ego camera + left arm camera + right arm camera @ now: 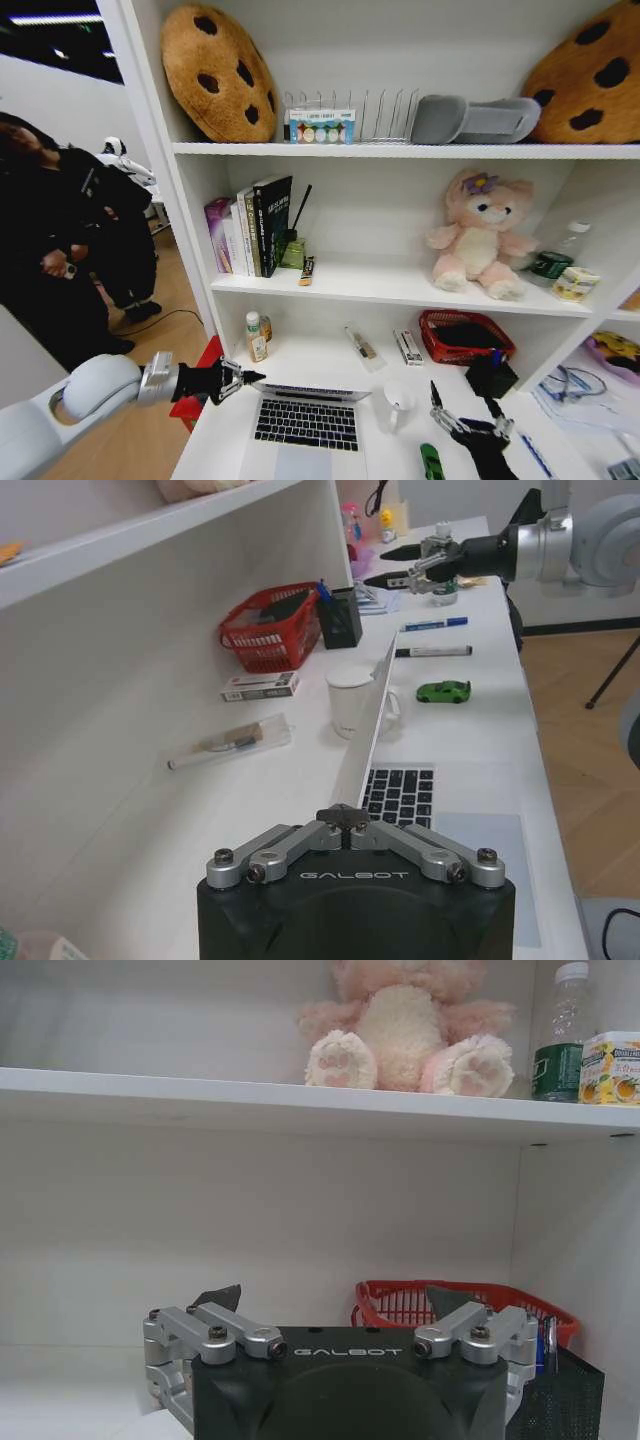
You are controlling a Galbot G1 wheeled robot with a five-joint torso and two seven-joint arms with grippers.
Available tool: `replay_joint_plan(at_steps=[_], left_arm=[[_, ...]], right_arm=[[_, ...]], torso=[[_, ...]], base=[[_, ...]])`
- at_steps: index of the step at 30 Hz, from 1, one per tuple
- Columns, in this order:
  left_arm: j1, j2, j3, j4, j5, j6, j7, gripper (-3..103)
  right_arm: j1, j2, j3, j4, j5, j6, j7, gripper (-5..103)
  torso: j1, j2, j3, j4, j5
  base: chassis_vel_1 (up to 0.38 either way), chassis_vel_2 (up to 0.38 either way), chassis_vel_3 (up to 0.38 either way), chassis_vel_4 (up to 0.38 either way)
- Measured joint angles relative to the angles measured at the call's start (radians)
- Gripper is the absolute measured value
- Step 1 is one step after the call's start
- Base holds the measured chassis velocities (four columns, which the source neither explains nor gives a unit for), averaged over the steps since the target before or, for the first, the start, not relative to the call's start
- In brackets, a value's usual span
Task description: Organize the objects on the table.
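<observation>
At laptop (305, 425) lid edge, left gripper (243, 379) closed

The laptop (305, 425) is finished in silver with black keys. The toy car (444, 691) is green. The basket (268, 626) is red mesh. The plush bear (480, 235) is pink with cream paws. 2 cookie cushions (218, 70) are tan, patterned with dark brown spots.

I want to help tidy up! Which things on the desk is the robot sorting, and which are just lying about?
For the job: laptop, green toy car, black marker, blue pen, all on the white desk.
Just lying about: pink plush bear, cookie cushions, red basket, white mug, books.
</observation>
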Motion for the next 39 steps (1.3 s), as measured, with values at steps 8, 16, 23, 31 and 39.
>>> replay_joint_plan(at_steps=[8,16,23,31,39], left_arm=[[0.016,-0.012,0.026,-0.008,0.068,0.008,0.038,0],[0.029,-0.01,0.027,-0.005,0.143,0.012,0.125,0],[0.04,-0.031,0.01,0.014,0.138,-0.003,0.089,0],[0.066,-0.055,0.003,0.027,0.236,-0.017,0.171,0],[0.066,-0.078,0.027,0.031,0.26,-0.027,0.121,0]], right_arm=[[-0.001,-0.001,0.016,-0.006,0.014,0.006,0.001,100],[0.011,-0.002,0.021,-0.009,0.02,0.006,0.004,100],[0.029,-0.001,0.016,-0.013,0.023,0.009,0.012,100],[0.035,-0.001,0.023,-0.017,0.03,0.01,0.018,100],[0.04,-0.001,0.026,-0.023,0.036,0.013,0.02,100]], torso=[[0.0,0.0,0.0,0.0,-0.0001],[0.0,0.0,0.0,0.0,0.0],[0.0,0.0,0.0,-0.0001,-0.0001],[0.0,0.0,0.0,0.0,-0.0001],[0.0,0.0,0.0,0.0,-0.0001]], base=[[0.0,0.0,0.0,0.0],[0.0,0.0,0.0,0.0],[0.0,0.0,0.0,0.0],[0.0,0.0,0.0,0.0],[0.0,0.0,0.0,0.0]])
